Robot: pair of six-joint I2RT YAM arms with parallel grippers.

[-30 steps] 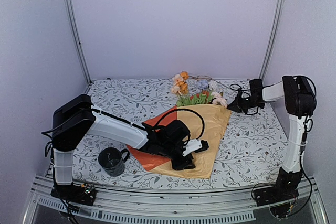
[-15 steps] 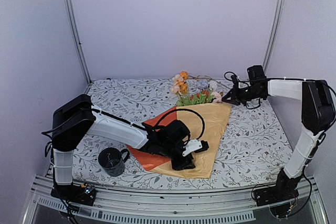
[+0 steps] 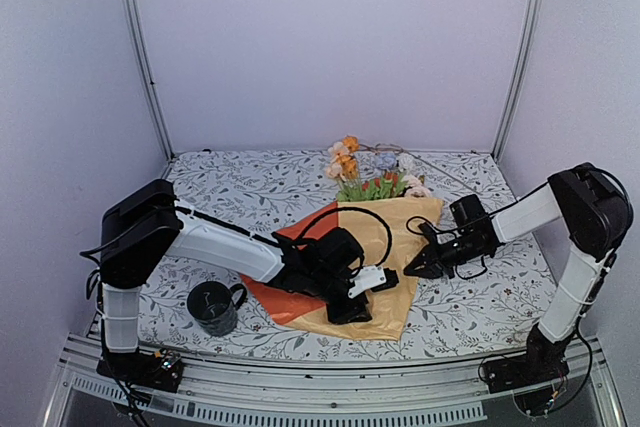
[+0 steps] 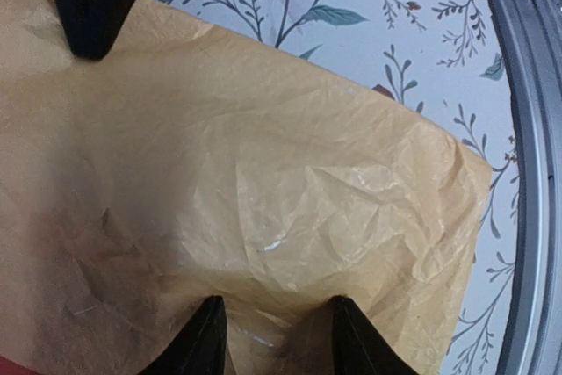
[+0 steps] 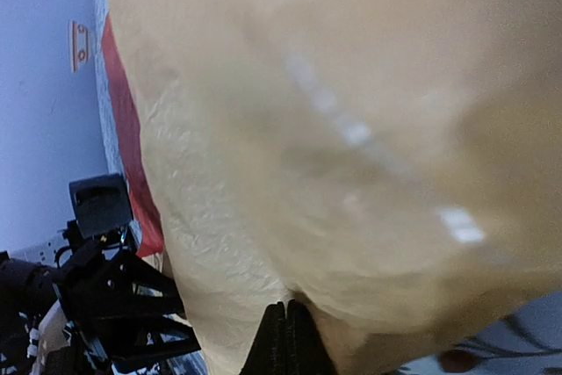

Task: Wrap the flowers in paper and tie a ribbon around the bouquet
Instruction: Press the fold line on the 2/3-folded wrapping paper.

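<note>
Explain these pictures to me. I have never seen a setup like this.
Two robot arms are bolted to a table, each ending in a two-finger gripper. The wide picture is from a camera above and behind them; the other two are from cameras on the wrists. On the table lie a yellow paper, orange-red on the back, with flowers at its far end, and a dark mug. The left gripper rests on the paper, fingers apart; whether it grips is unclear. The right gripper is shut at the paper's edge.
</note>
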